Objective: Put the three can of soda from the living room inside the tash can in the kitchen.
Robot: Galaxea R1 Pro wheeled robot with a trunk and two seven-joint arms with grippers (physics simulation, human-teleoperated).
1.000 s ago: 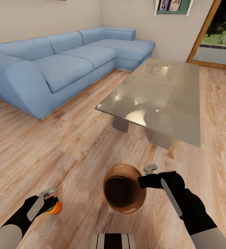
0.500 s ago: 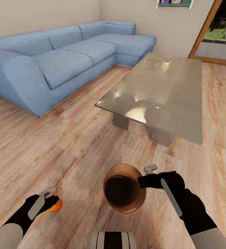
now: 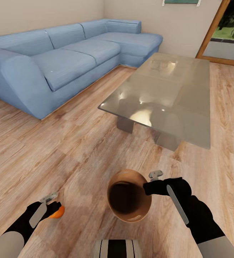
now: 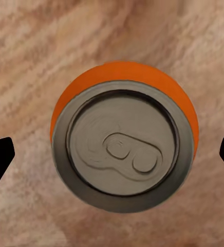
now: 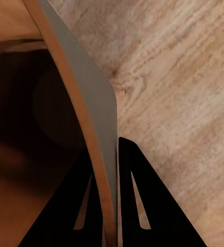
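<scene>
Orange soda can (image 3: 56, 213) unchanged in left gripper (image 3: 49, 202), sofa (image 3: 59, 61) slightly higher in view than before.

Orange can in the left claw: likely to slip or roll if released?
The can is a smooth metal cylinder, so it probably slips easily. The claw pads sit wide of it here, so grip looks uncertain. Dropped sideways on the wood floor, it would likely roll.
</scene>
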